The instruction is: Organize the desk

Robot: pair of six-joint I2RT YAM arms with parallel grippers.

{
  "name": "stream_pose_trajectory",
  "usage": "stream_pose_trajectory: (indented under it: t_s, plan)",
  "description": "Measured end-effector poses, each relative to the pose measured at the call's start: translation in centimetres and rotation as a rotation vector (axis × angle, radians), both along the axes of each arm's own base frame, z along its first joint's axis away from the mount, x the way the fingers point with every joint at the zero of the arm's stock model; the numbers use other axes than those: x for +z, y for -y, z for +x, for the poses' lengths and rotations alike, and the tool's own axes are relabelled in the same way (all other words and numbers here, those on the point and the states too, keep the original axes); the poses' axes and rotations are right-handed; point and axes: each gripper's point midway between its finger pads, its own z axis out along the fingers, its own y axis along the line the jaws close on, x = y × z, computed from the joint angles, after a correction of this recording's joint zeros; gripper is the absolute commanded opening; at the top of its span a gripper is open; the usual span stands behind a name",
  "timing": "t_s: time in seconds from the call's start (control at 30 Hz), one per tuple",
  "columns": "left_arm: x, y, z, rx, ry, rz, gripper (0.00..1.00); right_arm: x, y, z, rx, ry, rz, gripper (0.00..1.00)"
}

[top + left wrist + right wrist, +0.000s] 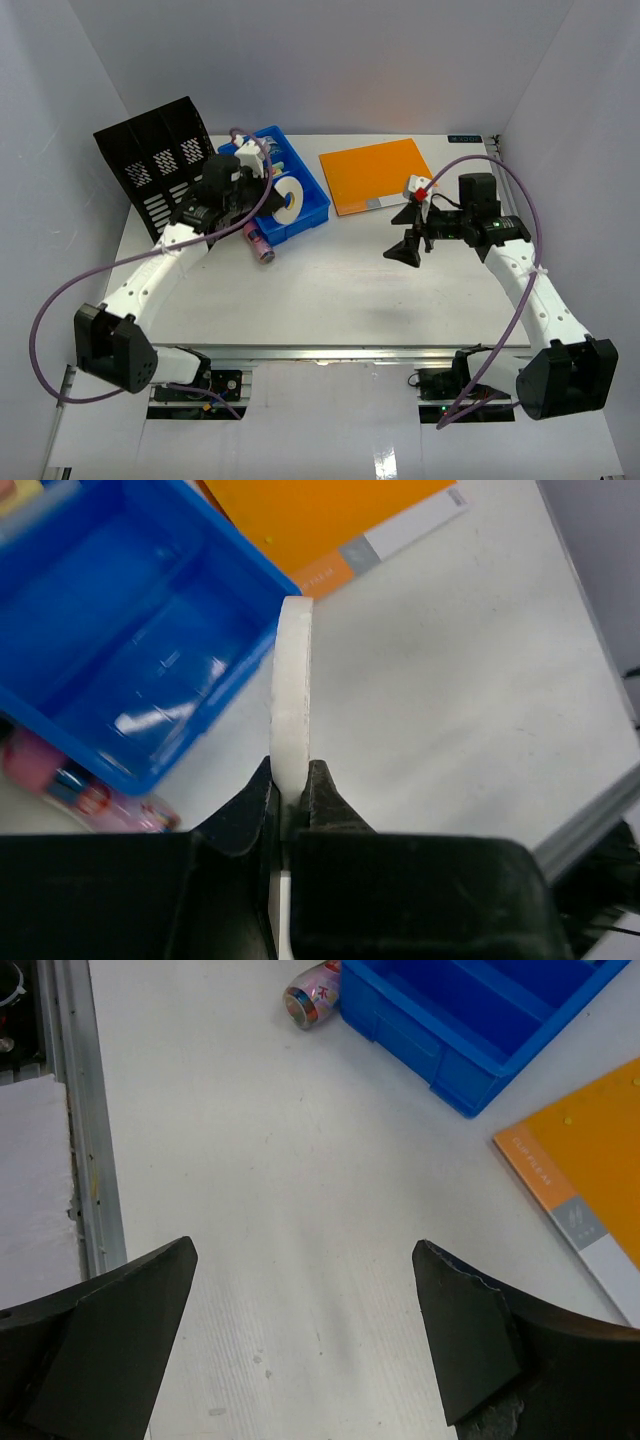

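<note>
The white desk (pixel 340 300) carries everything. My left gripper (pixel 290 775) is shut on a white tape roll (pixel 293 680), held edge-on beside the near corner of the blue compartment tray (pixel 130 660). Seen from the top view, the roll (pixel 287 203) hangs over the tray's (pixel 305 215) right end, with the left gripper (pixel 268 205) on its left side. My right gripper (pixel 406 236) hovers open over bare desk (pixel 280 1140), nothing between its fingers (pixel 470 1310). An orange notebook (pixel 375 175) lies flat just beyond it.
A black slotted file rack (pixel 155 165) stands at the back left. A pink patterned bottle (pixel 258 242) lies on its side in front of the tray, also visible as the bottle (pixel 312 995) in the right wrist view. The metal rail (pixel 340 350) runs along the front edge.
</note>
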Motion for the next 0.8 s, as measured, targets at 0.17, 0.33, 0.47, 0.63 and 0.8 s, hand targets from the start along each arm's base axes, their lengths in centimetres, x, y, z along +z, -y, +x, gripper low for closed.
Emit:
stream_pose_trajectory:
  t_s: [0.17, 0.33, 0.47, 0.63, 0.8]
  plan:
    - [-0.5, -1.5, 5.5, -0.056, 0.093, 0.248, 0.0, -2.5, 2.2, -1.1, -0.013, -0.072, 0.05, 0.94]
    - [-2.4, -2.3, 11.1, -0.128, 0.152, 0.439, 0.0, -3.0, 2.5, -2.1, 0.003, -0.09, 0.086, 0.94]
    - [-4.4, -2.7, 13.8, -0.171, 0.161, 0.536, 0.0, -2.8, 2.5, -2.1, 0.008, -0.084, 0.099, 0.94]
    - [-6.5, -2.6, 15.2, -0.213, 0.158, 0.589, 0.0, -2.7, 2.5, -2.2, 0.011, -0.085, 0.102, 0.94]
    - [-8.5, -2.7, 15.9, -0.233, 0.14, 0.603, 0.26, -2.9, 2.5, -2.1, 0.01, -0.089, 0.101, 0.93]
